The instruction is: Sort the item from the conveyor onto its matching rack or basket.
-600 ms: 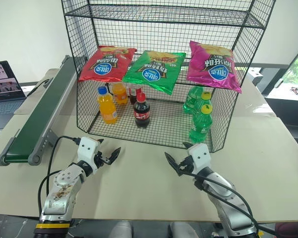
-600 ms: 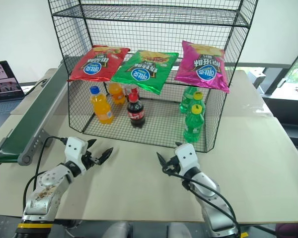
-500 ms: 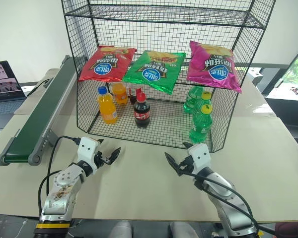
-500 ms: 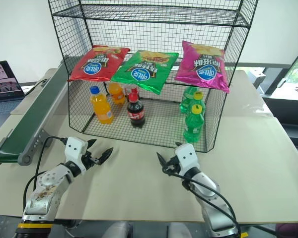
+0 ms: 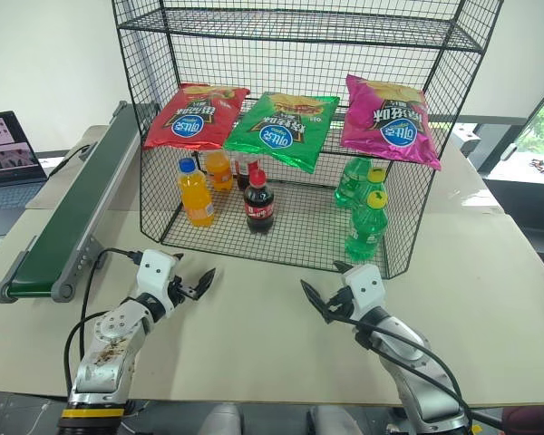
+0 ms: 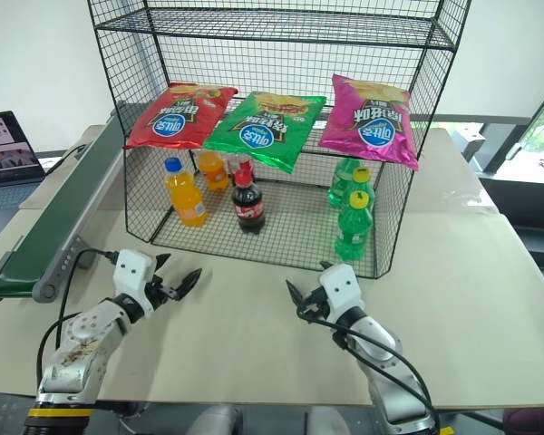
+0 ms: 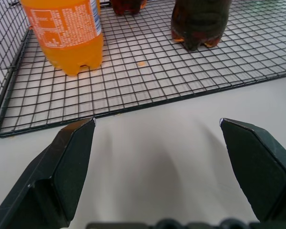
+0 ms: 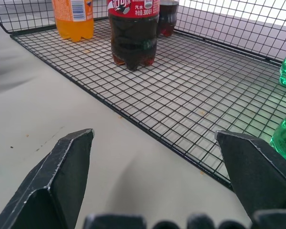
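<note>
I see my left gripper [image 5: 198, 283] low over the counter [image 5: 490, 299], with its 2 fingers spread wide and nothing between them. My right gripper [image 5: 326, 301] is beside it over the same counter, also wide open and holding nothing.

The orange soda [image 5: 195, 193] with the blue cap stands upright on the bottom tier of the rack [image 5: 299, 27], ahead of my left gripper and past the rack's front edge. From my left wrist I see its lower half [image 7: 66, 33] on the wire floor, apart from both fingers.

A cola bottle [image 5: 258, 203] with a red cap stands ahead, between my 2 grippers, also on the bottom tier. Behind the soda is another orange bottle [image 5: 218, 169]. 3 green bottles [image 5: 366, 224] stand ahead of my right gripper, on the right side of that tier.

On the tier above lie 3 chip bags: a red bag [image 5: 196, 115], a green bag [image 5: 284, 128] and a pink bag [image 5: 389, 119].

The conveyor [image 5: 68, 213] runs along the counter to the left of my left gripper, well apart from it. I see nothing on its belt. A laptop [image 5: 7, 159] sits further left.
</note>
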{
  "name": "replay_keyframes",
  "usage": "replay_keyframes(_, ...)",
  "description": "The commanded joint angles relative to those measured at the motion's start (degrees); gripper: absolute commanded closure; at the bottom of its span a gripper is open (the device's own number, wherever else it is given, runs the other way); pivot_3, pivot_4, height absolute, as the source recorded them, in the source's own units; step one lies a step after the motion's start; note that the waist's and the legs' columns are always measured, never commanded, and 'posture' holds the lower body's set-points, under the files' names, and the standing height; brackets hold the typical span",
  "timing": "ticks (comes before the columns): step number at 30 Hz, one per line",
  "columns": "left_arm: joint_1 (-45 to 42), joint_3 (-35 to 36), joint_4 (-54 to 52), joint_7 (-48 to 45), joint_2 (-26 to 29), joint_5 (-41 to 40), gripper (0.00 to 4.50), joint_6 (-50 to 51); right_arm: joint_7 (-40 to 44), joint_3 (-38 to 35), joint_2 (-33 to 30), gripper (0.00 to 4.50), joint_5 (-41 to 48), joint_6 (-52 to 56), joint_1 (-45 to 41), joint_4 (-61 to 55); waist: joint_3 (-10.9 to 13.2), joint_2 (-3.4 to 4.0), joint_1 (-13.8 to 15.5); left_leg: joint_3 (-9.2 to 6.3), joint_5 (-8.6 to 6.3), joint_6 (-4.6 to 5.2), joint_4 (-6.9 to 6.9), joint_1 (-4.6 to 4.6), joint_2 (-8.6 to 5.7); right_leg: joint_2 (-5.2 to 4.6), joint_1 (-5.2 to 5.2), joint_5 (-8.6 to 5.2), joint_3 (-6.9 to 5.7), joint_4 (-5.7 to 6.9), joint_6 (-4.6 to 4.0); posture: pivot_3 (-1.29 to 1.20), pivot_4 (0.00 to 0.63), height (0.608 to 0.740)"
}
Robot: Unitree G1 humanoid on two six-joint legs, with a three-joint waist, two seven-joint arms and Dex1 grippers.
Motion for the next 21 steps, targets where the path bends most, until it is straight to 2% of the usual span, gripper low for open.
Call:
replay_keyframes(1, -0.7, 0.9, -1.9, 0.5, 0.3, 0.0, 0.06, -0.9, -0.3, -0.5, 0.2, 0.0, 0.1, -1.2, -0.7, -2.1, 0.0, 0.0, 0.0, 0.0, 0.0, 0.0, 0.0, 0.0, 0.0, 0.0, 0.0, 0.0, 0.0, 0.0, 0.0, 0.0, 0.15, 0.738)
replay_keyframes(21, -1.6, 0.9, -1.5, 0.1, 0.9, -0.2, 0.06, -0.9, -0.6, 0.1, 0.5, 0.0, -0.1, -0.5, -1.4, -2.6, 0.0, 0.0, 0.0, 0.0, 0.0, 0.0, 0.0, 0.0, 0.0, 0.0, 0.0, 0.03, 0.0, 0.01, -0.05, 0.0, 0.15, 0.738)
